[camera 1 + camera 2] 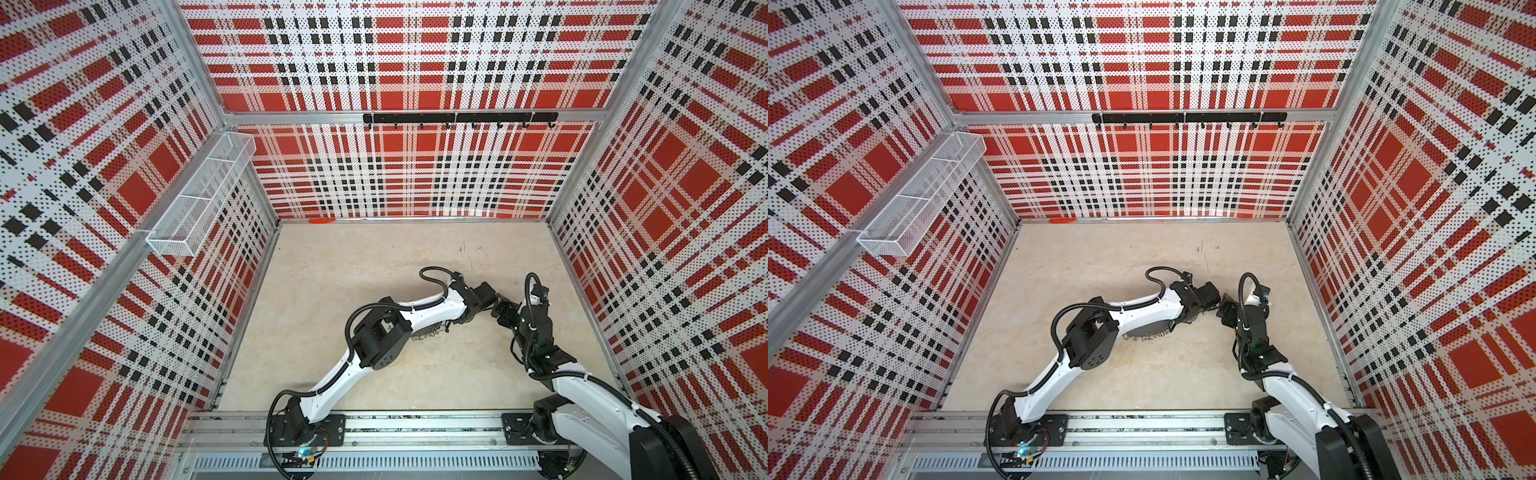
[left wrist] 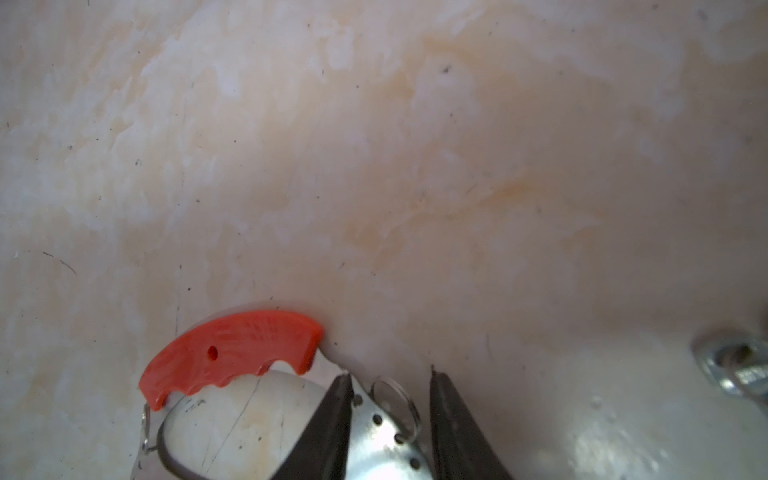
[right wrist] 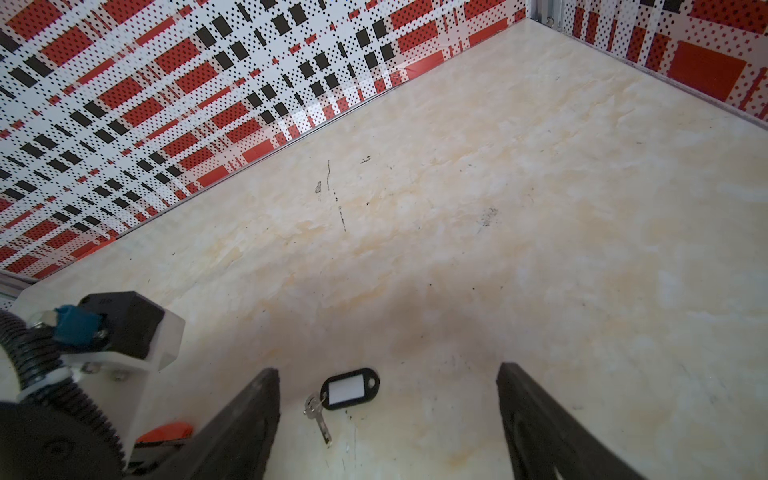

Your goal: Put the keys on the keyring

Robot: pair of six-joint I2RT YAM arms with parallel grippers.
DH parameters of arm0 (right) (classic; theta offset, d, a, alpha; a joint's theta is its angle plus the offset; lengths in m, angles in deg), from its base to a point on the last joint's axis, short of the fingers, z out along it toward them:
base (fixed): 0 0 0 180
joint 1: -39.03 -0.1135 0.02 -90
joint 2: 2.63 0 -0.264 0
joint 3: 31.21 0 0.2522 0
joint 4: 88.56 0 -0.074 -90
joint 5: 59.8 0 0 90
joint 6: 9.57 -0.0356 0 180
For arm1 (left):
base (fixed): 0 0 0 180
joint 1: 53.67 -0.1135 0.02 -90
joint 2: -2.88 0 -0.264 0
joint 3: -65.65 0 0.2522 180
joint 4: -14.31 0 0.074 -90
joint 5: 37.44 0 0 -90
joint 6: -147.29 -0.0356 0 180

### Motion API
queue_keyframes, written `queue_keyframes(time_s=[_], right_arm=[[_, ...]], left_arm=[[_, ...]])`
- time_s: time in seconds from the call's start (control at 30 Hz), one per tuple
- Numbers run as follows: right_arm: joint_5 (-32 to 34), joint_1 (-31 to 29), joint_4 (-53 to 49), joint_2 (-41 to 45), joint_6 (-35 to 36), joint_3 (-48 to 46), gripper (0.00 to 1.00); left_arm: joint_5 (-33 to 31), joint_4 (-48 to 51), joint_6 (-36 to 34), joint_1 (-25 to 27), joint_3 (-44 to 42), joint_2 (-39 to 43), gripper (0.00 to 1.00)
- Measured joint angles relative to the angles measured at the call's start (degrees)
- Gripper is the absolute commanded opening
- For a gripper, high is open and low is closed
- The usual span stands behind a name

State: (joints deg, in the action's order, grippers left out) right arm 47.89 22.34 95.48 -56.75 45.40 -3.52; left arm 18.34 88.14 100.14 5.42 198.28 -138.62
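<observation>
Left fingers (image 2: 328, 419) straddle keyring (image 2: 374, 440), grip unclear | right fingers (image 3: 249, 419) spread above keys (image 3: 351, 388) | left arm (image 3: 120, 324) close beside

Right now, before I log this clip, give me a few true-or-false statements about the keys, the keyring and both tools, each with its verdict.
1. The keys lie on the table, held by neither tool. True.
2. The right tool is shut. False: its jaws stand wide apart, and the wrist view shows the keys between them.
3. The left tool has a finger on each side of the keyring's silver band. True.
4. The keys already hang on the keyring. False: they lie on the table, apart from it.
</observation>
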Motion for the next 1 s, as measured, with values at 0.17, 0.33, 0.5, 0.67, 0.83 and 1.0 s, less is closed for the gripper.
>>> queue_keyframes(time_s=[0.17,0.33,0.5,0.67,0.83,1.0], right_arm=[[0.20,0.00,-0.26,0.15,0.00,0.00,0.84],[0.39,0.00,-0.39,0.28,0.00,0.00,0.84],[0.46,0.00,-0.39,0.37,0.00,0.00,0.84],[0.48,0.00,-0.39,0.37,0.02,0.00,0.85],[0.44,0.00,-0.37,0.26,0.02,0.00,0.85],[0.44,0.00,-0.37,-0.13,0.02,0.00,0.85]], left_arm=[[-0.87,-0.02,0.28,0.20,-0.48,0.00,0.31],[-1.40,0.02,0.37,0.26,-0.66,0.00,0.28],[-1.44,0.02,0.37,0.31,-0.81,0.00,0.24],[-1.42,0.15,0.33,0.37,-0.85,0.00,0.19],[-1.44,1.09,0.37,0.48,-0.85,0.00,0.14],[-2.19,2.36,0.48,0.92,-0.83,0.00,0.06]])
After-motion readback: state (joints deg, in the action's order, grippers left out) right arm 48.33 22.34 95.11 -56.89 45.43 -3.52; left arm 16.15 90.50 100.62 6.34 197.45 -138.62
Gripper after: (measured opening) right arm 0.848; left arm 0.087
